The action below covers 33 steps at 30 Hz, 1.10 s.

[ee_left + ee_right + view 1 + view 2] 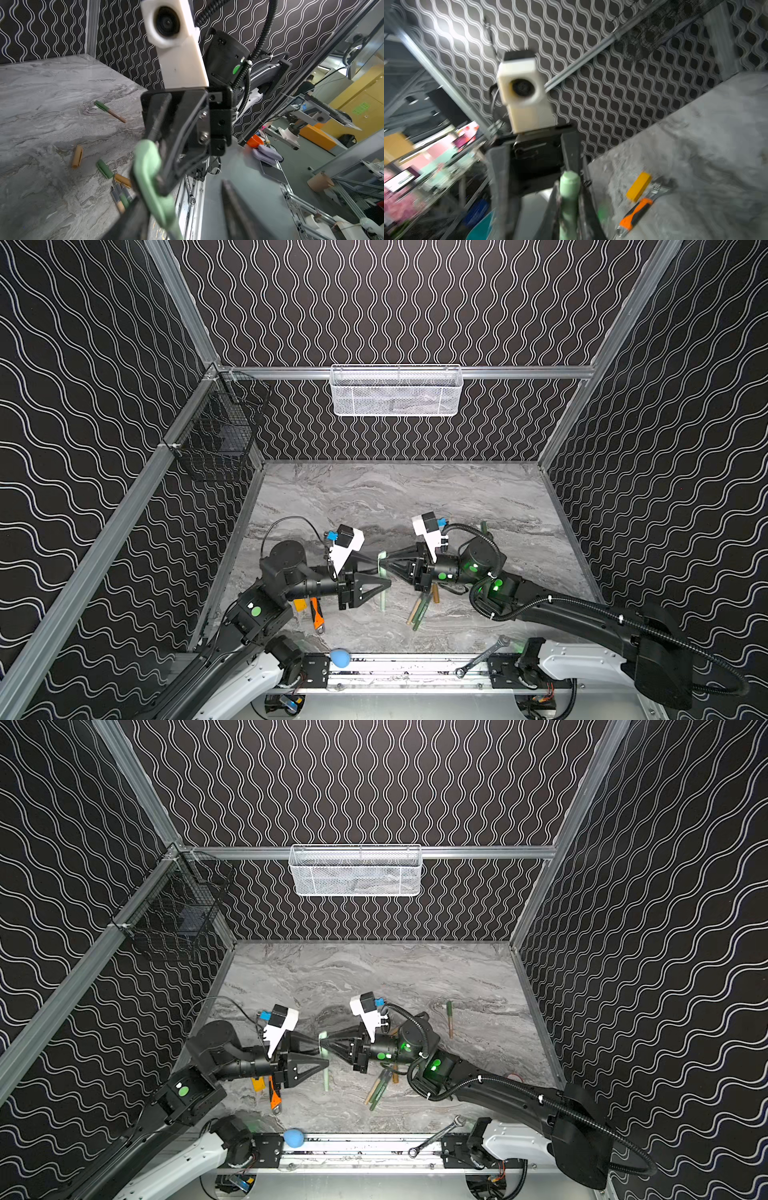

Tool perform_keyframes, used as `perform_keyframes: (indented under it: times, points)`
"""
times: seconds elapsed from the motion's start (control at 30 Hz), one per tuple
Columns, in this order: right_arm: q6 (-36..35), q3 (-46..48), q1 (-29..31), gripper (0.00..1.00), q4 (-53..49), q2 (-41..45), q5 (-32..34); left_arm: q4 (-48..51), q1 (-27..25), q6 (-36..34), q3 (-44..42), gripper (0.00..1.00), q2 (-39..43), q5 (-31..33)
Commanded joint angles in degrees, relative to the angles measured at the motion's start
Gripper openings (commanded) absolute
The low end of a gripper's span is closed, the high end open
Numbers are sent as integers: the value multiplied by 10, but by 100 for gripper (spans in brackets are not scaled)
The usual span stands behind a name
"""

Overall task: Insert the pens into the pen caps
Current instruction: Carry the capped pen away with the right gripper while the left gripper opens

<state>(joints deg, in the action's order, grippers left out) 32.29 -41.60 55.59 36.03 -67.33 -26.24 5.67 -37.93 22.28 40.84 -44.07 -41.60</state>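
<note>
One pen (383, 597) in right gripper (385, 565), left gripper (383, 572) parted

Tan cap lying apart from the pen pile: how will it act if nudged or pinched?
Tan cap looks like a short round tube on its side, so it would likely roll on the smooth table if nudged. Small and apparently hollow, it is probably light and may skid from a loose pinch.

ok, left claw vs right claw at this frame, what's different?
The left claw is open, its fingers spread wide; the right claw is shut on the light green pen. The left claw grips nothing, though the pen passes between its fingers; the right claw alone holds it. Shared: both are black and face each other tip to tip at that pen.
</note>
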Motion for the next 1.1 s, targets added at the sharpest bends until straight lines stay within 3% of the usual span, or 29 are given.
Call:
perform_keyframes:
  times: [0.0,0.23,0.43,0.57,0.7,1.07]
  points:
    - [-10,-17,-10,0,-198,19,122,-144,-1,-11,5,99,20,27]
    - [-8,-82,-67,0,-408,56,294,4,-1,-12,3,99,105,103]
    - [-61,-183,-206,0,-604,-13,352,150,-1,-42,28,99,109,133]
    - [-137,-231,-302,0,-660,-89,355,242,-1,-72,51,98,54,191]
    - [-202,-290,-376,0,-710,-190,354,261,-1,-74,46,98,28,219]
    - [-259,-386,-422,0,-746,-402,389,249,0,-75,40,99,0,203]
